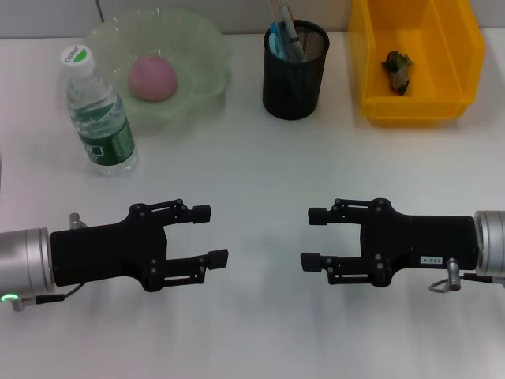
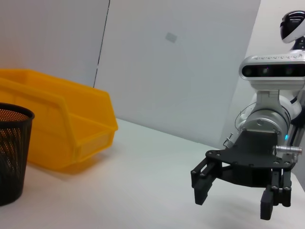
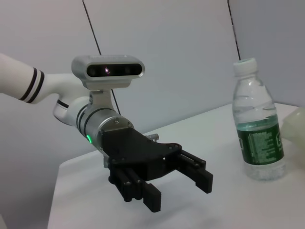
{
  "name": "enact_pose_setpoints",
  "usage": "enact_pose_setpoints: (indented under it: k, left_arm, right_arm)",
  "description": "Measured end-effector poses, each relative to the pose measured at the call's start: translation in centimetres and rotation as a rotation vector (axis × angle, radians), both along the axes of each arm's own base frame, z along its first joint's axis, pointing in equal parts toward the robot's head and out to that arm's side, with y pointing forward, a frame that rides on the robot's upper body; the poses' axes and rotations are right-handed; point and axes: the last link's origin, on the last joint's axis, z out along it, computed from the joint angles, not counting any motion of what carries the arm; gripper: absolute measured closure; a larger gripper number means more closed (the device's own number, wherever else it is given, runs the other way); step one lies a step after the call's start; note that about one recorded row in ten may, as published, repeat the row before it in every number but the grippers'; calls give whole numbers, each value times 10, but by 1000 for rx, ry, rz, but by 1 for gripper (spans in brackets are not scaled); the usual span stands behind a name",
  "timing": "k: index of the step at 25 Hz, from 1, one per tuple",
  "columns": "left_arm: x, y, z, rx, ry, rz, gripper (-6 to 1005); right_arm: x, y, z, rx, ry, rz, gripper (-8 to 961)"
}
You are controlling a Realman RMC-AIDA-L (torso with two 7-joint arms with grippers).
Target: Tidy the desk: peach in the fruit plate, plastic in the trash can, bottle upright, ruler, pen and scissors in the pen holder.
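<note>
Everything looks sorted from the head view. Peach [image 1: 153,77] is sitting in the fruit plate [image 1: 207,35], back left. Bottle [image 1: 99,114] is standing upright on the desk [image 1: 252,158], cap on, just in front of the plate's left edge. Pen holder [image 1: 294,75] at back centre is holding the long items: a cyan-blue piece and clear/grey shafts are sticking out of its top, though I can't separate ruler, pen and scissors from each other at this angle. Trash can [image 1: 416,103] at back right has a dark crumpled scrap [image 1: 397,69] lying in it, presumably the plastic.

Left gripper [image 1: 215,234] is hovering low over the near left of the desk, fingers spread wide, holding nothing. Right gripper [image 1: 313,238] is mirroring it on the near right, also wide and empty. They're facing each other with a clear gap between, both well apart from every object. Wrist views agree: each is showing the opposite gripper [image 2: 236,200] [image 3: 178,191] gaping with nothing in it.

My read: the step in hand is just parking. To do it well, I'd be keeping both arms low and near, pulling straight back rather than sweeping sideways. The left one especially, since the bottle is the nearest thing and tips easily. No reason to be reaching back over the rear row.
</note>
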Motion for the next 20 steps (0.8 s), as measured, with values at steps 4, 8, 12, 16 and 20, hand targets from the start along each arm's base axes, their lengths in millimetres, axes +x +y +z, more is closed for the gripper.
enact_pose_setpoints:
  k: [4, 8, 12, 16, 20]
  left_arm:
    - [1, 0, 0, -2, 2, -4, 246]
    - [1, 1, 0, -1, 2, -7, 246]
    - [2, 2, -1, 0, 2, -8, 246]
    - [2, 2, -1, 1, 3, -10, 246]
    - [3, 3, -1, 6, 1, -13, 246]
  right_arm:
    - [0, 0, 0, 0, 0, 3, 217]
    - [-2, 2, 1, -1, -1, 10, 217]
    - [-3, 3, 1, 0, -1, 13, 217]
    - [-4, 4, 1, 1, 0, 19, 217]
    - [-5, 5, 1, 1, -1, 23, 217]
